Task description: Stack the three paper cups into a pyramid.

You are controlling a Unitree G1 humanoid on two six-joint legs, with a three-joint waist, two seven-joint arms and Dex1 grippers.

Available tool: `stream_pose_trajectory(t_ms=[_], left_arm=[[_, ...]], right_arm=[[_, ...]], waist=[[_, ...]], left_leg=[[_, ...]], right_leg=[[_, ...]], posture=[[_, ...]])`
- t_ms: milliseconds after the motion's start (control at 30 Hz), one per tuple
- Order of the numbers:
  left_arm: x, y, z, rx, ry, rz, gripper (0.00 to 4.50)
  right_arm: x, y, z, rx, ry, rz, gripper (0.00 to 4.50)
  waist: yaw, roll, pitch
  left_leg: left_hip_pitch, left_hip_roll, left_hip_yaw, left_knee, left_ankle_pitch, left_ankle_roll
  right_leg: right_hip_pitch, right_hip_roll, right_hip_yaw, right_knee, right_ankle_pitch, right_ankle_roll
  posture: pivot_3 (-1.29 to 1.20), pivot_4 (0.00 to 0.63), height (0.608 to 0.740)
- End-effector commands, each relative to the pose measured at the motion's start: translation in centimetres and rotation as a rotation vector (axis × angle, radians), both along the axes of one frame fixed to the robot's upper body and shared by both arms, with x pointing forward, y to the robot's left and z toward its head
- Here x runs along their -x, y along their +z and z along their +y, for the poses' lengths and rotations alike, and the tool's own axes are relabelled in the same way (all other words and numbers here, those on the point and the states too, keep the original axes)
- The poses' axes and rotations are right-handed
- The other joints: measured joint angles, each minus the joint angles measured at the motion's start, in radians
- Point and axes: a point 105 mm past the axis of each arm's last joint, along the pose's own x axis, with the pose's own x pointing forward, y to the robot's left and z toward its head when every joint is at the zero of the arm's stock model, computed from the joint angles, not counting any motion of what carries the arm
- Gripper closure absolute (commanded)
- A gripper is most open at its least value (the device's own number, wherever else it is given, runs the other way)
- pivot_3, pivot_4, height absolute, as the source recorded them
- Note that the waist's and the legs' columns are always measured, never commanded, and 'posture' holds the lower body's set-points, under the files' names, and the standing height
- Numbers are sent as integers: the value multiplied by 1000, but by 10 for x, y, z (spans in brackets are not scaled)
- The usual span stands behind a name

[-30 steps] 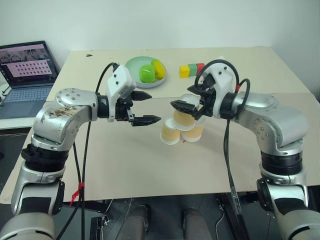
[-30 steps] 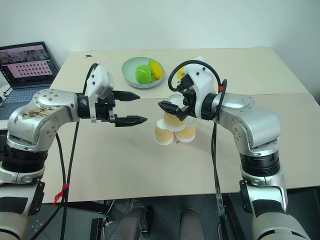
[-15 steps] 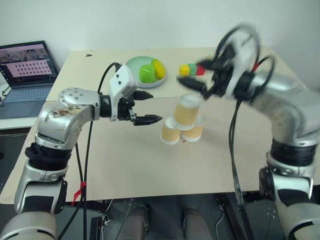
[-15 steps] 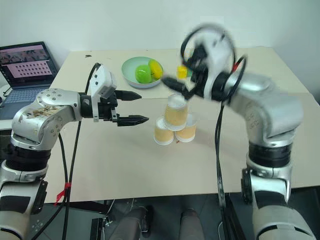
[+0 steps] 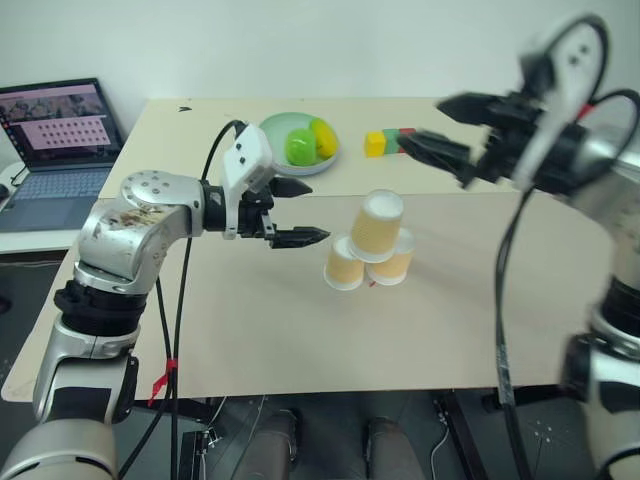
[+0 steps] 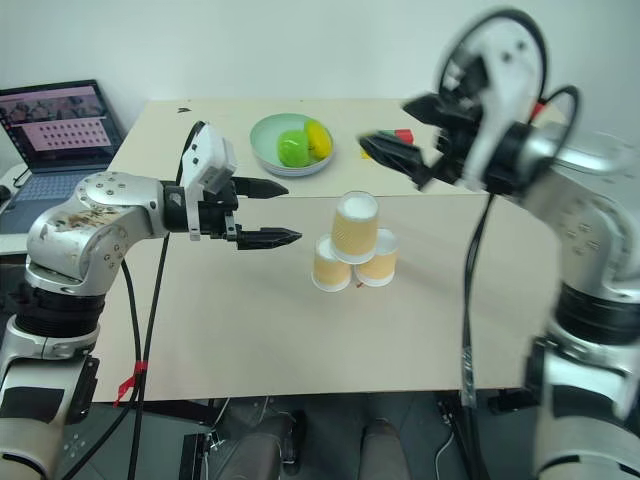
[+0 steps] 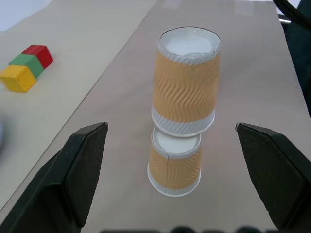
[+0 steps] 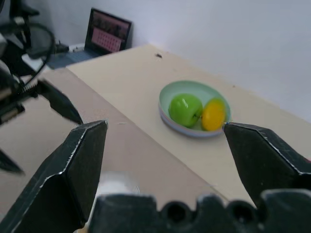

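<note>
The three paper cups stand upside down as a pyramid in the middle of the table. Two lower cups (image 5: 343, 268) (image 5: 396, 263) sit side by side, and the top cup (image 5: 378, 224) rests on both, white base up. My left gripper (image 5: 312, 211) hovers open just left of the pyramid, pointing at it, with nothing between its fingers. In the left wrist view the top cup (image 7: 187, 82) sits over a lower cup (image 7: 175, 162), between the two fingers and apart from both. My right gripper (image 6: 388, 125) is open and empty, raised above and to the right of the cups.
A pale green bowl (image 5: 270, 133) holding a green and a yellow fruit sits behind the cups. Yellow, green and red blocks (image 5: 388, 142) lie in a row to its right. An open laptop (image 5: 55, 130) stands off the table's left side.
My right gripper has drawn away from the top cup, rising up and to the right. The cup stays on the two lower ones. My left gripper has kept still.
</note>
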Motion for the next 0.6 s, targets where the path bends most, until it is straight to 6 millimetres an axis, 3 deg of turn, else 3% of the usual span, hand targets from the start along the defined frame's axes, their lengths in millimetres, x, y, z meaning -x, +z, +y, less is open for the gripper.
stream_pose_trajectory(t_ms=[33, 233, 400, 600], left_arm=[[13, 14, 5, 25, -45, -12, 0], [22, -2, 13, 35, -39, 43, 0], [22, -18, 20, 66, 21, 93, 0], [15, -33, 25, 69, 92, 118, 0]], right_arm=[[36, 2, -16, 62, 117, -43, 31], [56, -56, -64, 154, 32, 137, 31], [55, -67, -76, 189, -44, 110, 31], [44, -66, -81, 169, -91, 66, 31]], waist=[[-3, 0, 0], [-11, 0, 0], [-11, 1, 0], [-3, 1, 0]], left_leg=[[0, 0, 0, 0, 0, 0], [4, 3, 3, 0, 0, 0], [5, 6, 7, 1, 0, 0], [5, 8, 7, 3, 0, 0]], right_leg=[[0, 0, 0, 0, 0, 0], [3, 1, 1, 1, 0, 0], [2, 2, 4, 2, 0, -1], [3, 3, 4, 1, 2, -3]], posture=[[0, 150, 740], [0, 150, 740], [0, 150, 740], [0, 150, 740]])
